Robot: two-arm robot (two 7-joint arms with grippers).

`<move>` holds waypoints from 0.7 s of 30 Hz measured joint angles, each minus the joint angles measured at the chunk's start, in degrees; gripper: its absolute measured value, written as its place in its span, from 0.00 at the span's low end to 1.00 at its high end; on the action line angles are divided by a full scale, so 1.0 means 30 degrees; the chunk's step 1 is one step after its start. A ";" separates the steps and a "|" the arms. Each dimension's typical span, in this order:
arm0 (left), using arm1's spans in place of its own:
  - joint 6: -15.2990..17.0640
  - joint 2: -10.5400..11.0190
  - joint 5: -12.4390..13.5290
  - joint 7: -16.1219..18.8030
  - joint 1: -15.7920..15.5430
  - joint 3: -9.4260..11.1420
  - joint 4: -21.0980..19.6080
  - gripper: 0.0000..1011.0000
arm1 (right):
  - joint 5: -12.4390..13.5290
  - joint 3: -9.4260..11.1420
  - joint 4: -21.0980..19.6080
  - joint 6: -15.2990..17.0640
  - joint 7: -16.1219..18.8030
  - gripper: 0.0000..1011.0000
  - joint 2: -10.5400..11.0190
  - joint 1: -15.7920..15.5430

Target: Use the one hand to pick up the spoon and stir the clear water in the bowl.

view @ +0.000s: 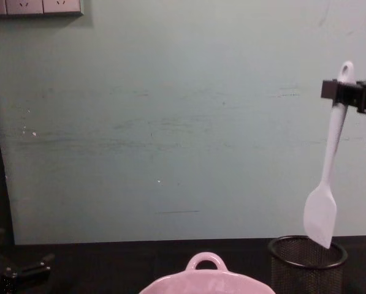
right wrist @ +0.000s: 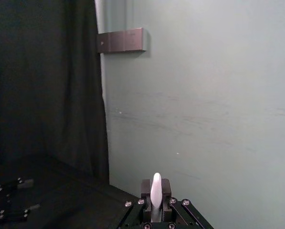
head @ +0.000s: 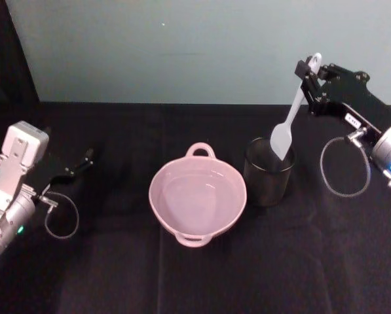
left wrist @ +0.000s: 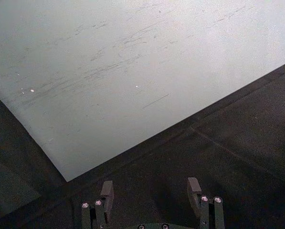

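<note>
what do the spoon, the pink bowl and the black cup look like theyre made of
The spoon: probably plastic, matte white, thin, evenly coloured. The bowl: likely glazed ceramic, pale pink, with glossy highlights along its wavy rim. The cup: black wire mesh, likely metal; its wall is see-through.

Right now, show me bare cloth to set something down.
Bare: the table in front of the bowl, and between bowl and left gripper. Crowded: bowl to mesh cup, where the right gripper holds the spoon.
</note>
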 joint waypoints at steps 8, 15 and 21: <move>0.0000 0.0000 0.0000 0.0000 0.0000 -0.0001 0.0001 1.00 | 0.1209 -0.0202 -0.0319 0.2018 0.1283 0.13 0.0731 0.1783; 0.0000 0.0000 0.0000 0.0000 -0.0001 0.0000 0.0000 1.00 | 0.1980 -0.1539 -0.0061 0.2612 0.2269 0.13 0.0503 0.3159; -0.0001 0.0000 0.0000 0.0000 -0.0001 0.0000 -0.0001 1.00 | 0.2358 -0.2795 0.0420 0.2337 0.3092 0.13 -0.0010 0.3700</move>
